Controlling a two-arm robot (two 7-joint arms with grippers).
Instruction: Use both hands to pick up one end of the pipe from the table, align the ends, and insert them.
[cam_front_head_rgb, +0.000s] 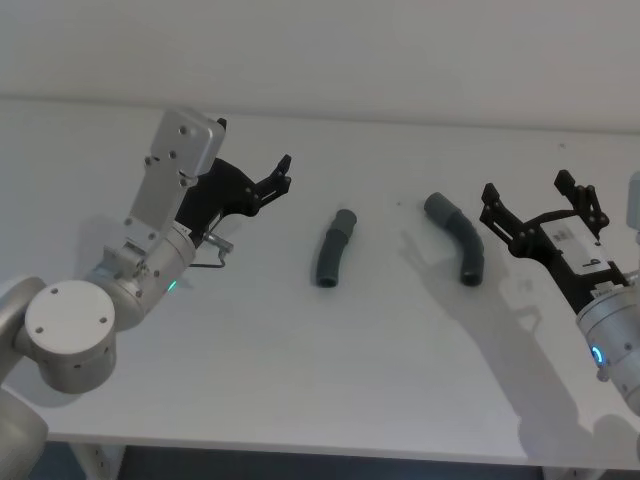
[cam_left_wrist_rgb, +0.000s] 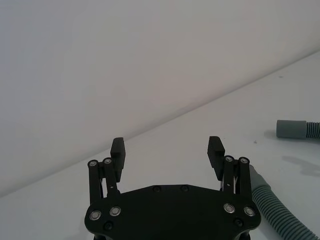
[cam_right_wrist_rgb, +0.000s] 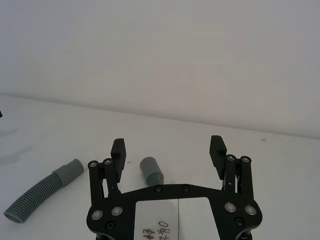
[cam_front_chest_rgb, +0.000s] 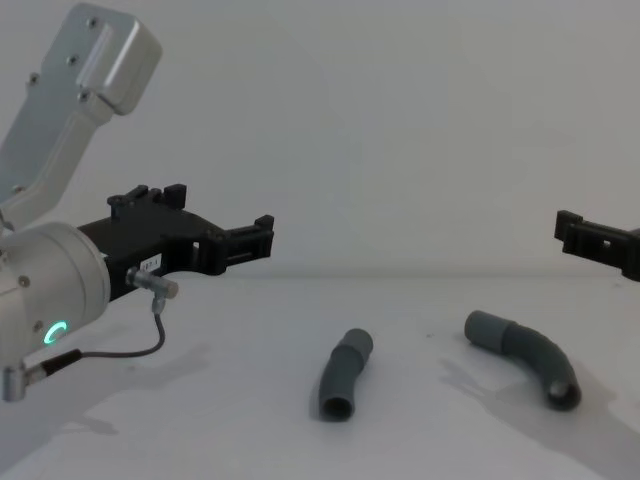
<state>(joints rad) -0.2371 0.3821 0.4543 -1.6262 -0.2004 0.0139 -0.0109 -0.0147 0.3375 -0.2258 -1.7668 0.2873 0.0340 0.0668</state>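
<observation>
White table under a pale wall, and both pipe pieces lie flat mid-table, well apart: the short piece to the left, the curved elbow to the right. Up off the surface the left gripper hovers left of them, jaws spread and empty; the right gripper hangs near the elbow, also spread wide
</observation>
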